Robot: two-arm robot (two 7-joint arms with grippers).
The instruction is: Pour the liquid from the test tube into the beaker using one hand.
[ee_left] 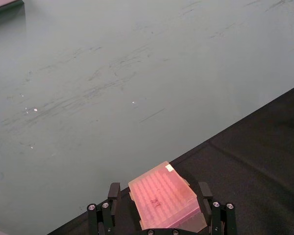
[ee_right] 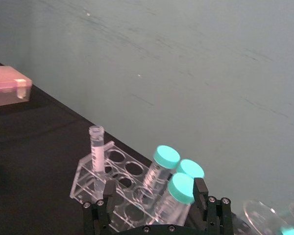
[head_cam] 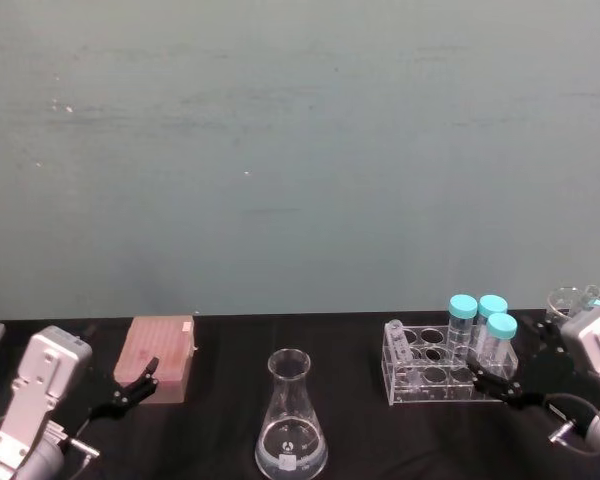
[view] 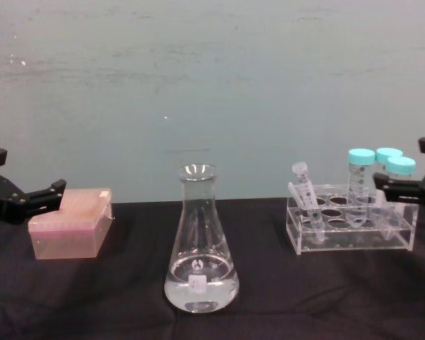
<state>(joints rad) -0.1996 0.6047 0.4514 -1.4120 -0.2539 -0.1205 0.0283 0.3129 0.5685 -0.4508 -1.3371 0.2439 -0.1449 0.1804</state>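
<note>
Right pincer (ee_right: 156, 188) hovers empty, jaws apart, just beside the rack's (view: 350, 227) right end. The test tube (view: 304, 188) leans in the rack's left end, and the beaker (view: 200, 248) stands well left of the rack. The danger: reaching across could clip the capped tubes (view: 361, 170) and topple them. Left pincer (ee_left: 159, 192) idles far left of the rack, jaws spread. Black desk (view: 92, 297), scuffed pale wall (head_cam: 280, 150).

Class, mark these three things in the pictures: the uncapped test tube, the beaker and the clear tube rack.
test tube (ee_right: 96, 149), right wrist view, on the middle of its body.
beaker (view: 200, 244), chest view, on its sloping glass wall.
tube rack (view: 354, 239), chest view, on its front wall.
</note>
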